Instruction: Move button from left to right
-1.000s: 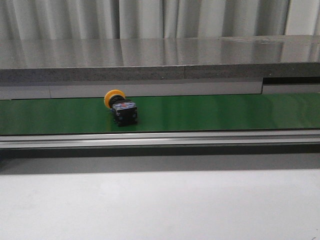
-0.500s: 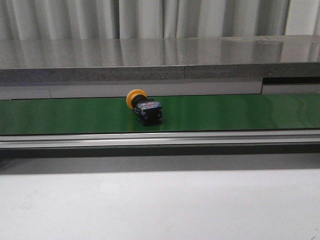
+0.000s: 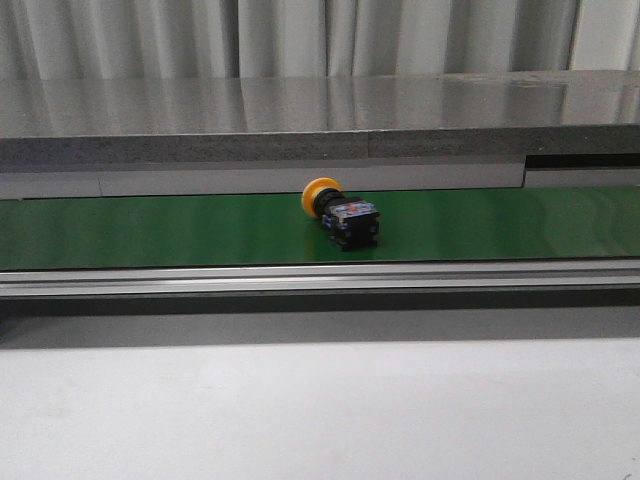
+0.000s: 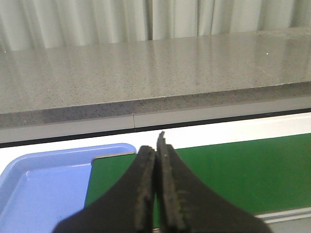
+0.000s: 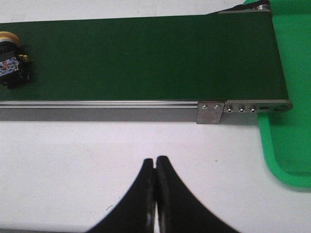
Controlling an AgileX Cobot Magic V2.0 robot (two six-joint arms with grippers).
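The button (image 3: 340,212) lies on its side on the green conveyor belt (image 3: 500,225), yellow-orange cap toward the back left, black body toward the front. It shows in the right wrist view too, the button (image 5: 10,66) at the belt's far end from the green tray. No gripper touches it. My left gripper (image 4: 156,145) is shut with nothing between its fingers, above the belt's end by a blue tray (image 4: 43,184). My right gripper (image 5: 155,161) is shut and empty over the white table, in front of the belt's rail. Neither arm appears in the front view.
A green tray (image 5: 286,121) sits past the belt's roller end. An aluminium rail (image 3: 320,277) runs along the belt's front. A grey stone ledge (image 3: 320,115) and curtains stand behind the belt. White tabletop (image 3: 320,410) lies in front.
The button has travelled to the right along the belt, from left of centre to about the middle. Its pose on the belt is unchanged.
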